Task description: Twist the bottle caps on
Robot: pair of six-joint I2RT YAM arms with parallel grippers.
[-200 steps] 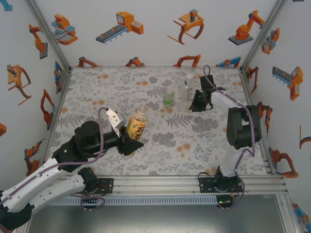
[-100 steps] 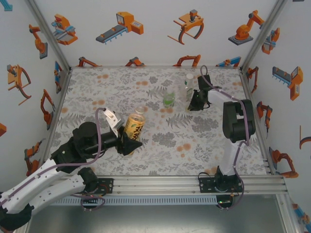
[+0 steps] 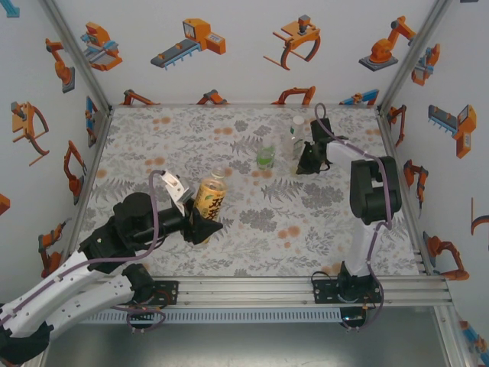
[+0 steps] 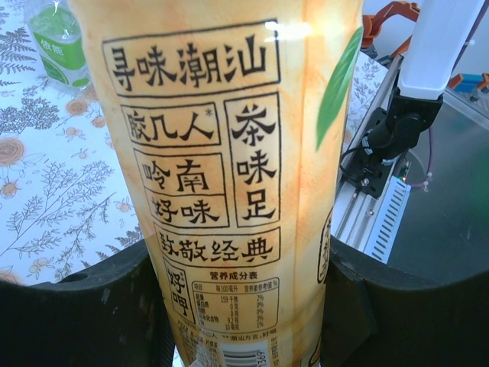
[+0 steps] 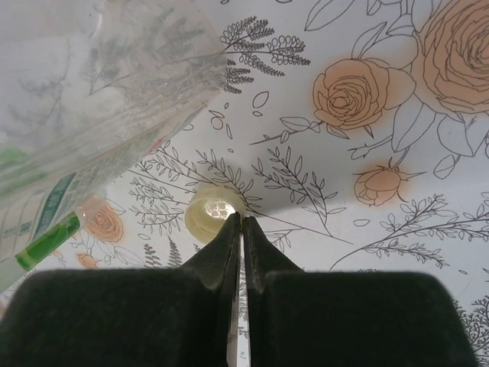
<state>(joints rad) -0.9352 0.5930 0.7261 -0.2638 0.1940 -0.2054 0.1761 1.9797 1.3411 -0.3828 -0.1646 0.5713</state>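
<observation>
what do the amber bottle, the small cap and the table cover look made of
amber bottle: likely plastic, with a glossy printed yellow label; a highlight shines on it.
cap: probably plastic, pale cream, slightly translucent and matte.
table cover: looks like printed cloth or vinyl, matte, flat floral pattern.

Bright, even light falls from above in the top view. The flowered grey-and-orange table cover is sharp from edge to edge, and shadows on it are faint and soft. In the left wrist view the tall amber plastic bottle with a yellow label is crisp enough to read, with a white glare spot at upper centre; the lower corners sink into flat black. In the right wrist view the clear colourless plastic bottle at upper left is blurred. A soft grey shadow band crosses the middle beside the small pale round cap.
</observation>
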